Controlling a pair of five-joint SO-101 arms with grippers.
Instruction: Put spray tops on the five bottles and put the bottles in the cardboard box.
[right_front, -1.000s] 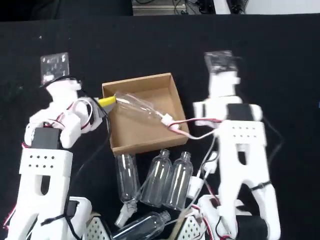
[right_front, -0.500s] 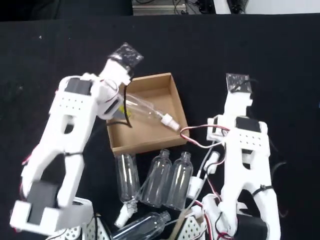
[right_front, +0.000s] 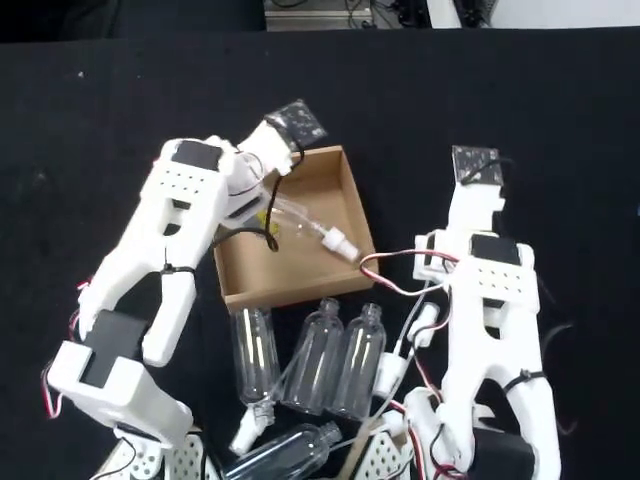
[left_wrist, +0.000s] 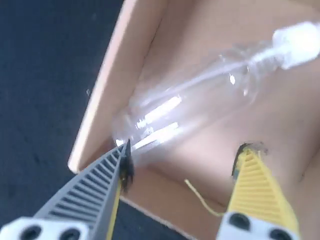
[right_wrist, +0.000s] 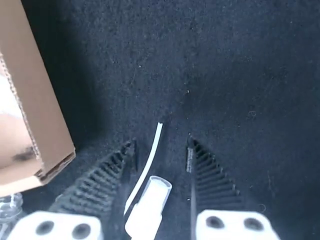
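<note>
Bottle (right_front: 295, 218) with fitted spray top (right_front: 340, 243) lies diagonally in the cardboard box (right_front: 290, 293) in the high view, nozzle at the box rim. Four more bottles (right_front: 318, 352) lie on the black table (right_front: 520, 100) just in front of the box. Left wrist view: left gripper (left_wrist: 185, 150) is spread wide over the bottle's base end, clamping nothing. Right wrist view: right gripper (right_wrist: 160, 144) is parted above the table beside a box corner. A loose spray top (right_wrist: 149, 204) lies between its fingers.

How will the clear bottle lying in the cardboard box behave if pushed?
The bottle looks empty, so probably light. Lying on its round side in the cardboard box, it would likely roll until a wall stops it. Its glossy plastic may slip in a grip.
</note>
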